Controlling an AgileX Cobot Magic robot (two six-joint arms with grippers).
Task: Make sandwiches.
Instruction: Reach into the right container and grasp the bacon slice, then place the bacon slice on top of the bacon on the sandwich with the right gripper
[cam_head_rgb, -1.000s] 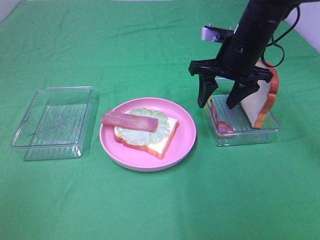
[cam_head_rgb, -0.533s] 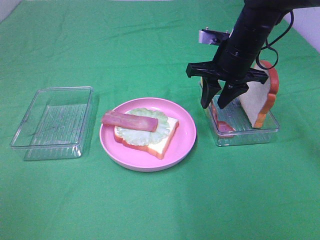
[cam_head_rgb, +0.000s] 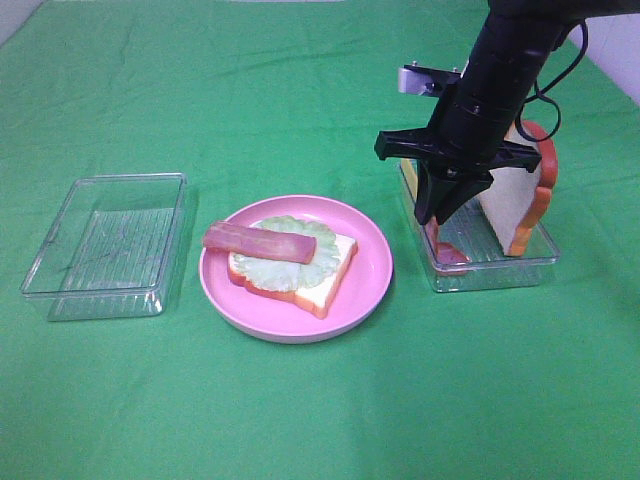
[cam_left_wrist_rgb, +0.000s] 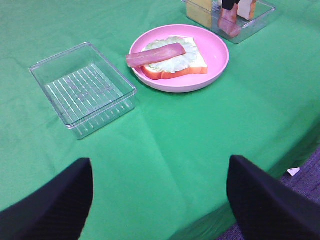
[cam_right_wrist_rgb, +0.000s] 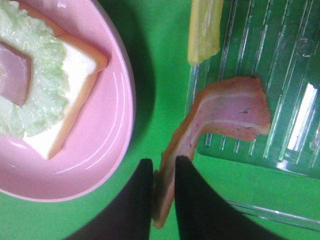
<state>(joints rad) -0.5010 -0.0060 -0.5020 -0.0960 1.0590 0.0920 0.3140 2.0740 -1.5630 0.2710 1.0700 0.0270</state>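
right gripper (cam_right_wrist_rgb: 162, 200): clamped on one end of a bacon strip (cam_right_wrist_rgb: 225, 115), fingers almost together with the strip's edge between them. hangs over the left part of the right-hand clear tray (cam_head_rgb: 500, 275). free end of the strip bends over the ribbed tray floor; touching it or just clear of it, cannot tell.

step in hand, by the look of it: fetching more bacon for the open sandwich (cam_head_rgb: 292, 262). sits on the pink plate (cam_head_rgb: 370, 290) in the middle of the green cloth (cam_head_rgb: 300, 420), just left of that tray: bottom bread slice (cam_head_rgb: 325, 285), lettuce (cam_head_rgb: 270, 270) on it, first bacon strip (cam_head_rgb: 258, 241) across the lettuce. yet to go on, in the same tray: cheese square (cam_right_wrist_rgb: 204, 30) standing at the far left side, upright bread slice (cam_head_rgb: 515, 200) leaning at the right side.

next move probably calls for a lift until the limp strip clears the tray wall, then a short carry left over the plate and a lay-down beside the first strip. pinch sits at the very end, so may swing or slip.

left gripper (cam_left_wrist_rgb: 160, 200): spread wide, holding nothing, above the near table edge, well apart from the plate and from the left-hand clear tray (cam_head_rgb: 105, 245).
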